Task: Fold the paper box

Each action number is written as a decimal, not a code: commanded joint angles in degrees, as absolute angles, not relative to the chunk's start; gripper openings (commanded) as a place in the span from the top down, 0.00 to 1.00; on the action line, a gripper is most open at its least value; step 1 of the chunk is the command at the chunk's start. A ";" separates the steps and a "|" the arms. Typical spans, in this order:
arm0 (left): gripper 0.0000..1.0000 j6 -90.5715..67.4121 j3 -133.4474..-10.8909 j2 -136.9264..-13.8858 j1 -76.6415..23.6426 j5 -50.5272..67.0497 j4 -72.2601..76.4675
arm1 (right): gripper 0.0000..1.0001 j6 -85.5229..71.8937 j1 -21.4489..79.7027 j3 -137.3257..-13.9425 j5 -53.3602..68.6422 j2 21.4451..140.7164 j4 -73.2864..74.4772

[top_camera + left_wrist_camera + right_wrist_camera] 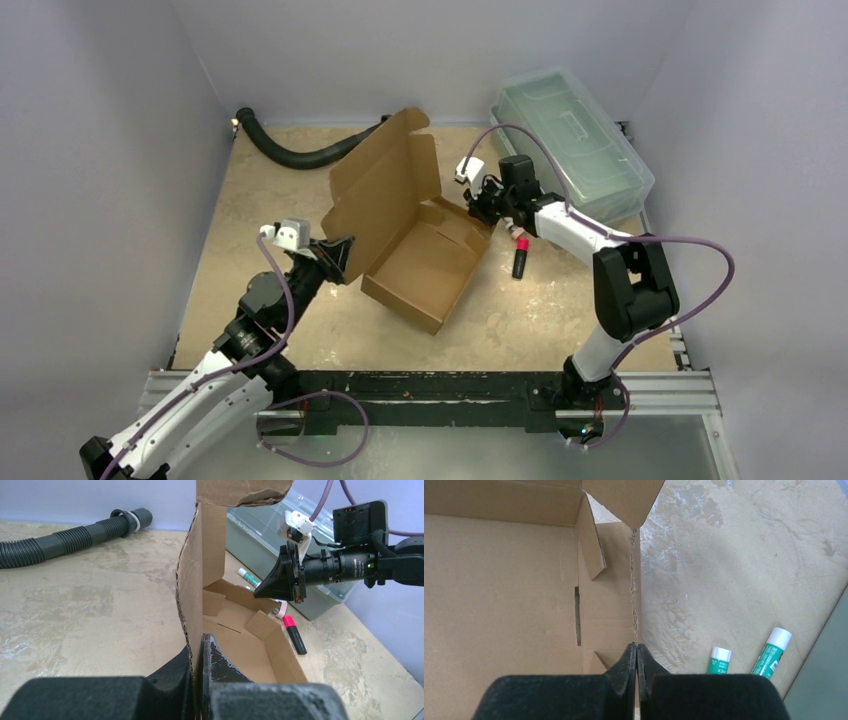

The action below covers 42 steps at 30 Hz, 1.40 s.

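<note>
Mid-counter [250, 200]: plain brown corrugated cardboard box [425, 265], shallow tray open upward, lid raised steeply along the left long side. Long axis slanted from near-left to far-right, lying straight between the two arms.

At the near-left end, left fingers [220, 665] clamped tight on the cardboard edge well up the side of the raised lid. At the far-right end, right fingers [625, 664] pinched together on the thin top edge of the wall, with tray on one side of them and bare counter on the other. Box gripped at both ends, so neither arm nearer, each already touching.

Probably next: tipping the lid rightward over the tray, or tucking loose inner flaps first. Hard to judge.

Hard to make out:
- seating of the small corner flaps inside the tray
- lid's top, cut off in the left wrist view
- near wall, hidden behind the left fingers

Right of the box: black-and-pink marker [520, 262], two green-and-white glue sticks [770, 652], clear greenish plastic bin [570, 140]. Far left: black ribbed hose [65, 537].
</note>
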State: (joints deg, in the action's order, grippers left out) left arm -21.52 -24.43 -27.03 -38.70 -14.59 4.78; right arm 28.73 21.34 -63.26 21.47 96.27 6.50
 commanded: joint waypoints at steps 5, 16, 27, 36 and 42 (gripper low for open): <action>1.00 -24.52 -21.90 -23.89 -38.68 -16.70 10.63 | 1.00 30.12 22.23 -63.85 19.66 96.85 7.81; 1.00 -28.93 -21.33 -24.37 -38.67 -19.84 9.85 | 1.00 32.37 24.89 -63.81 19.16 97.58 9.31; 1.00 -29.36 -20.21 -23.04 -38.72 -23.33 8.80 | 1.00 33.59 25.89 -63.72 17.73 97.20 9.61; 1.00 -27.80 -21.48 -26.56 -38.70 -23.50 8.56 | 1.00 36.18 27.18 -63.04 18.39 94.75 10.55; 1.00 -26.94 -21.96 -27.12 -38.69 -24.30 8.48 | 1.00 38.27 28.65 -62.61 17.99 94.33 11.34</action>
State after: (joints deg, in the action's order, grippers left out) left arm -27.88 -20.23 -26.48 -38.70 -24.14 6.83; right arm 36.16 26.98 -63.24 17.34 97.10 10.59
